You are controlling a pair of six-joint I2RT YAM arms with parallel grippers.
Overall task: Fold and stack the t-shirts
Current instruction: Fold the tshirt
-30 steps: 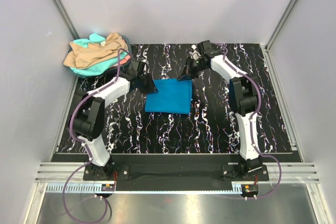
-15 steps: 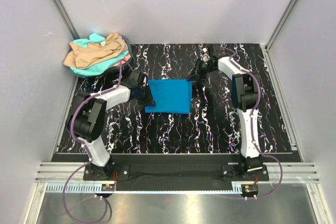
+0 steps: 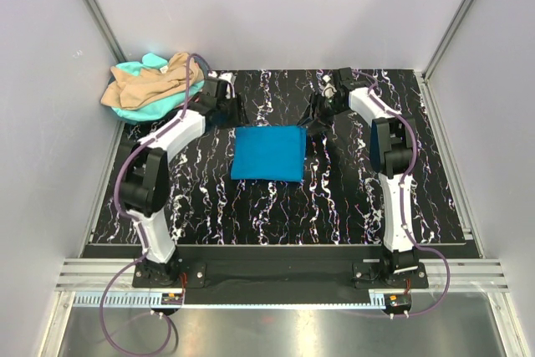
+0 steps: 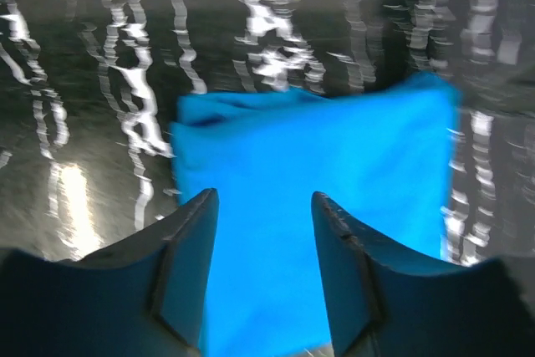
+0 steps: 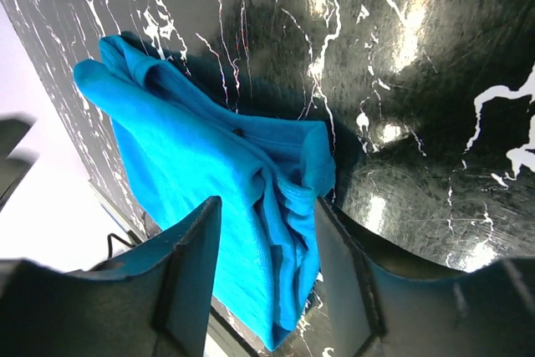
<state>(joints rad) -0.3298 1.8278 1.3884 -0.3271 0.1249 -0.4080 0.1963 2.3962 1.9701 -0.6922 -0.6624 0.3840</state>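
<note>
The blue t-shirt [image 3: 267,154] lies folded into a flat rectangle in the middle of the black marbled table [image 3: 334,198]. Its longer side runs left to right, almost parallel to the table's near edge. I cannot tell where the collar points. In the right wrist view its corner shows loose, bunched layers.

The left gripper [image 3: 227,106] is just beyond the shirt's far left corner and the right gripper [image 3: 320,113] is just beyond the far right corner. Both have their jaws apart and hold nothing.

The other t-shirts [image 3: 150,85], tan over turquoise, are heaped at the far left corner.
</note>
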